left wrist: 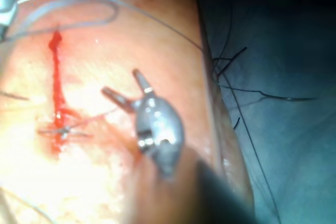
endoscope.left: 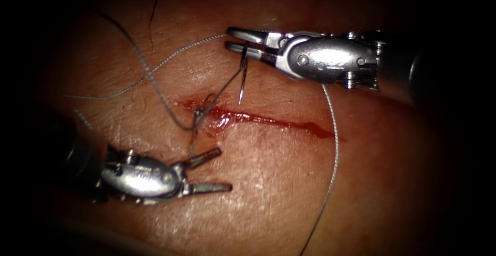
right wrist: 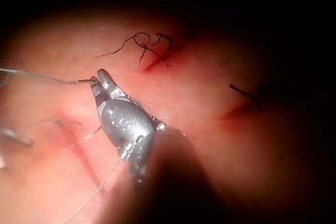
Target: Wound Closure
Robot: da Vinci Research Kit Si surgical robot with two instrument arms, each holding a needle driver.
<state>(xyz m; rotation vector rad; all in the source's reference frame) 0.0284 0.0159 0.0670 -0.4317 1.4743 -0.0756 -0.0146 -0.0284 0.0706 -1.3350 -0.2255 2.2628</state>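
The tissue [endoscope.left: 268, 183] has a cut [endoscope.left: 274, 120] lined with red fluid, with a stitch [endoscope.left: 199, 114] at its left end. My right tool [endoscope.left: 229, 38] is above the cut's left part, jaws shut on the needle [endoscope.left: 242, 83] near its thread end. The needle hangs point down, clear of the tissue. Pale thread [endoscope.left: 155, 72] runs left from those jaws. My left tool [endoscope.left: 225, 169] is below the stitch, jaws open and holding nothing. In the left wrist view these open jaws [left wrist: 121, 82] stand beside the cut [left wrist: 55, 77]. The right wrist view has the right tool [right wrist: 101, 77] with thread [right wrist: 42, 77].
A thread loop [endoscope.left: 165, 103] runs from the stitch up to the needle. More pale thread [endoscope.left: 333, 168] trails from under the right tool towards the bottom edge. Two other closed cuts with dark thread ends [right wrist: 149, 45] [right wrist: 244, 95] lie beyond the right tool.
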